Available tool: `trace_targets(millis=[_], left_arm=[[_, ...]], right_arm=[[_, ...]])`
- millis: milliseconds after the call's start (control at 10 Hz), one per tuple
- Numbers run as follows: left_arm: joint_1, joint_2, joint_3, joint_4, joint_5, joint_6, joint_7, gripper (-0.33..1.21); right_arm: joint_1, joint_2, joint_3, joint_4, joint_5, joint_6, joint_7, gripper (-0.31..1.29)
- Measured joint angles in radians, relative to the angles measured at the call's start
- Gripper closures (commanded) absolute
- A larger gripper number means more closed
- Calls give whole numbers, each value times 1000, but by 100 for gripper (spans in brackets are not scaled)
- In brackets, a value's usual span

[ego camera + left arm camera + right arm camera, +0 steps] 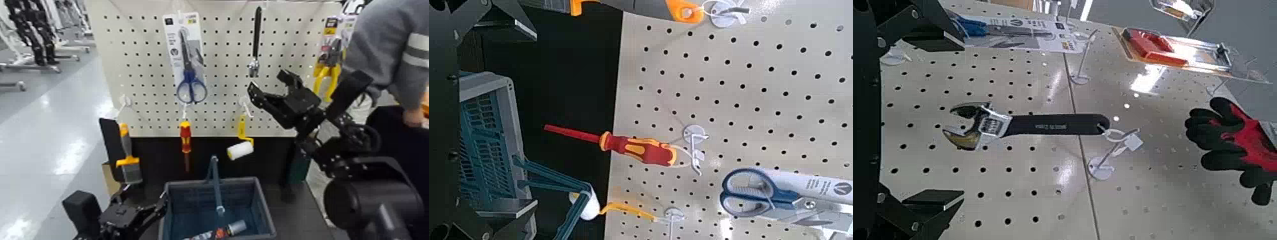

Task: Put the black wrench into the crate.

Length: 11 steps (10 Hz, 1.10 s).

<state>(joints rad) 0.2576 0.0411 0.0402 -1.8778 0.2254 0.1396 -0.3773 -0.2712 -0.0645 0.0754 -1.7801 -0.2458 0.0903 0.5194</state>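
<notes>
The black wrench [256,35] hangs upright on the white pegboard, silver jaw head down. In the right wrist view the wrench [1043,125] hangs on a white hook straight ahead of my fingers. My right gripper [272,89] is raised, open and empty, just right of the wrench's head and not touching it. The blue-grey slotted crate [185,210] with its blue hoop handle stands on the floor below the board. My left gripper [137,214] is low beside the crate's left wall, open and empty. The crate also shows in the left wrist view [484,140].
Blue scissors on a white card [189,60], a red-and-yellow screwdriver [185,137], a yellow-handled roller [240,145] and a brush [127,163] hang on the board. A small tool [225,231] lies in the crate. A person's grey sleeve [389,45] is at the right. Red-and-black gloves [1238,140] hang nearby.
</notes>
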Motion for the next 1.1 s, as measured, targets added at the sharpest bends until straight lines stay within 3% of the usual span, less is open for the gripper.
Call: trace_targets(millis=[900, 1000, 1100], left_arm=[[-12, 3, -8, 7, 5, -3, -4, 14], [-14, 4, -8, 8, 5, -3, -5, 14], [-15, 4, -8, 8, 5, -3, -6, 14]], right_arm=[[-154, -11, 62, 112, -17, -77, 13, 25], [-163, -11, 66, 122, -18, -83, 14, 29], [-168, -11, 68, 128, -14, -89, 12, 59]])
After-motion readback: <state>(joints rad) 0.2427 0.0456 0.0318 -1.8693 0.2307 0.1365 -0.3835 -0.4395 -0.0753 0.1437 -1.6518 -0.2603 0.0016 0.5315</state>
